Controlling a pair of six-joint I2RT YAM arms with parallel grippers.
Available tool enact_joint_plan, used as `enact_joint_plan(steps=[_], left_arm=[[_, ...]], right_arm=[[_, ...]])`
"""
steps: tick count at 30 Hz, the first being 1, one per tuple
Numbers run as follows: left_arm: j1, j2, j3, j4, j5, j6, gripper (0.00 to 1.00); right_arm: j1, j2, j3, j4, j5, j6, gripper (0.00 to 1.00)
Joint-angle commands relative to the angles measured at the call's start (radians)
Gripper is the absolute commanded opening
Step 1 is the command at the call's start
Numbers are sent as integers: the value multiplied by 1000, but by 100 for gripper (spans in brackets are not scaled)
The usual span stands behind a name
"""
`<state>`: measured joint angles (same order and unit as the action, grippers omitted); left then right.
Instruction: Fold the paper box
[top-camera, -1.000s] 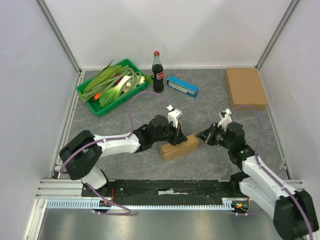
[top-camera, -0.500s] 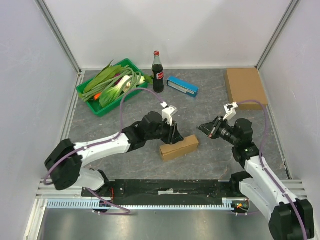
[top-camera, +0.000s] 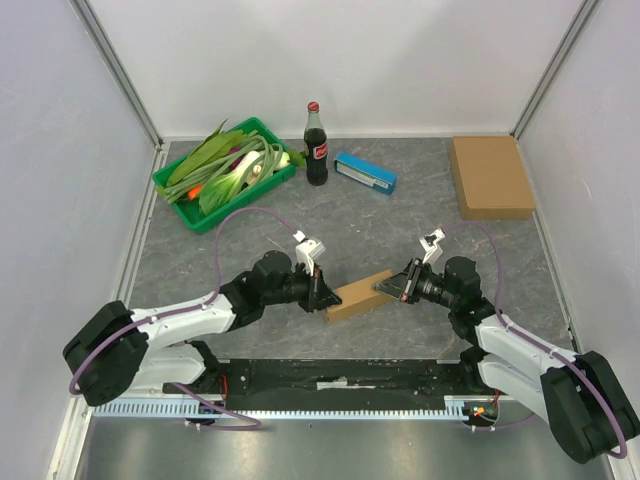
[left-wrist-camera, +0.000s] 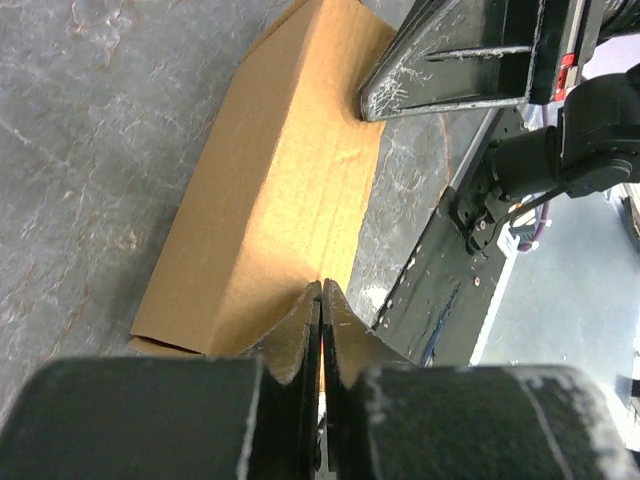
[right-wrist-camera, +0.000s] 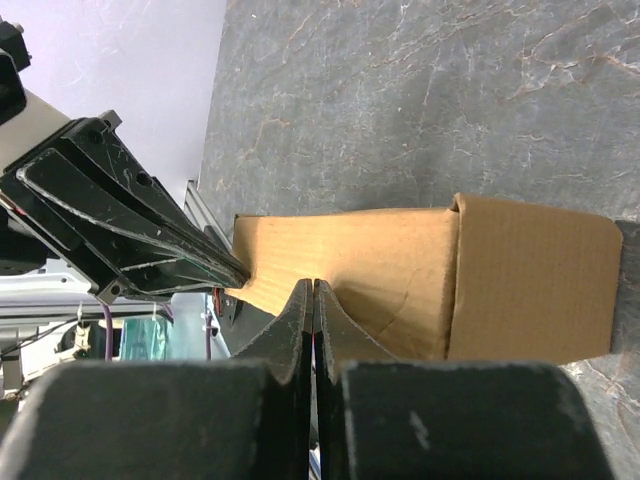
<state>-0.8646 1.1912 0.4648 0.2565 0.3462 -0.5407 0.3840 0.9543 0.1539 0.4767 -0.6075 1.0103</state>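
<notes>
The brown paper box (top-camera: 358, 294) lies on the grey table between my two grippers, long and closed along its top. My left gripper (top-camera: 322, 291) is shut and empty, its tips against the box's left end. My right gripper (top-camera: 390, 287) is shut and empty, its tips against the right end. In the left wrist view my shut left gripper (left-wrist-camera: 321, 290) touches the box (left-wrist-camera: 290, 190), with the right gripper's fingers (left-wrist-camera: 450, 70) at the far end. In the right wrist view my shut right gripper (right-wrist-camera: 312, 288) rests on the box (right-wrist-camera: 400, 270), whose end flap (right-wrist-camera: 530, 290) is folded over.
A green tray (top-camera: 200, 222) of vegetables stands at the back left. A cola bottle (top-camera: 316, 145) and a blue box (top-camera: 365, 172) stand behind the paper box. A flat brown cardboard piece (top-camera: 490, 176) lies at the back right.
My left gripper has drawn back from over the box to its left end. My right gripper has moved left and down to the right end. The box has stayed about in place.
</notes>
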Motion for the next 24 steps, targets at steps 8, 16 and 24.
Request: enact_joint_plan(steps=[8, 16, 24], left_arm=[[-4, -159, 63, -117, -78, 25, 24], [-5, -68, -46, 44, 34, -83, 20], [-92, 1, -100, 7, -119, -16, 19]], right_arm=[[3, -48, 130, -78, -1, -13, 0], [3, -43, 41, -131, 37, -90, 0], [1, -89, 355, -703, 138, -309, 10]])
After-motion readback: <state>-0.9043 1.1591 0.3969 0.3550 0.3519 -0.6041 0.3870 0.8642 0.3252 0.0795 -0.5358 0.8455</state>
